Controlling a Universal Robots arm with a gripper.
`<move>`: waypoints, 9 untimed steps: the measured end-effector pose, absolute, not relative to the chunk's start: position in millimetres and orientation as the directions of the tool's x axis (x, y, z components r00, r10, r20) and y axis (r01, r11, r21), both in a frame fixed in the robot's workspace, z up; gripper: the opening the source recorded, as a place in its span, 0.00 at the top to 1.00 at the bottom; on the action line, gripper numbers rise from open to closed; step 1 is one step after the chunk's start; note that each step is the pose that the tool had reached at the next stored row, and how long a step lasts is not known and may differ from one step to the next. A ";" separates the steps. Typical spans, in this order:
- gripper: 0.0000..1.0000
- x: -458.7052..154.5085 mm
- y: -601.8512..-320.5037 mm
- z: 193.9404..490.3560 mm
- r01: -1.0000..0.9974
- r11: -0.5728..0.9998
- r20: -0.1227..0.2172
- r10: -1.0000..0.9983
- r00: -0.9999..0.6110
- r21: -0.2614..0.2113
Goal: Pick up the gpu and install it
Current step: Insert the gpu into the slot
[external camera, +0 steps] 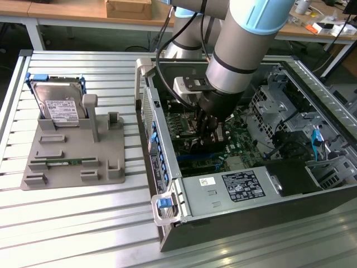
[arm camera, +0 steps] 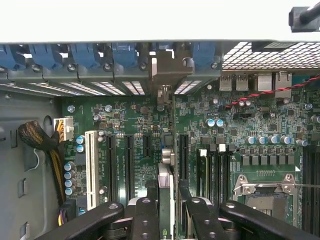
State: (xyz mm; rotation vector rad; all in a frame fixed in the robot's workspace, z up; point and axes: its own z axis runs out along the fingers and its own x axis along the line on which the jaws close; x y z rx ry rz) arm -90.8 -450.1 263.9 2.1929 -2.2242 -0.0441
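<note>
My gripper [external camera: 207, 131] is down inside the open computer case [external camera: 167, 167], over the green motherboard [arm camera: 125, 120]. It is shut on the gpu [arm camera: 164, 190], a thin dark card seen edge-on between the two black fingers [arm camera: 145, 215]. The card stands upright along an expansion slot between the black slots. Its silver end bracket [arm camera: 167, 70] is up against the case's rear slot wall, under the blue latches [arm camera: 125, 52]. In the exterior view the arm's wrist hides most of the card.
A grey fixture [external camera: 72, 151] at the exterior view's left holds the silver hard drive [external camera: 56, 103] and a green memory stick [external camera: 61, 162]. Inside the case are a white slot [arm camera: 91, 167], memory sticks [arm camera: 212, 172], the CPU socket [arm camera: 265, 185] and yellow-black cables [arm camera: 42, 142].
</note>
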 end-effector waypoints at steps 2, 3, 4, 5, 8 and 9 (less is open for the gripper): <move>0.74 -90.8 -450.0 263.2 -0.999 0.014 -0.008 -1.000 -0.015 0.032; 0.74 -90.8 -450.0 263.1 -0.999 0.015 -0.008 -1.000 -0.015 0.032; 0.74 -91.0 -450.1 263.3 -0.999 0.016 -0.008 -1.000 -0.016 0.030; 0.74 -91.3 -450.0 263.9 -0.999 0.017 -0.008 -1.000 -0.017 0.028; 0.74 -91.4 -450.1 266.1 -1.000 0.016 -0.008 -1.000 -0.017 0.027; 0.74 -91.5 -450.0 267.4 -0.999 0.017 -0.008 -1.000 -0.017 0.027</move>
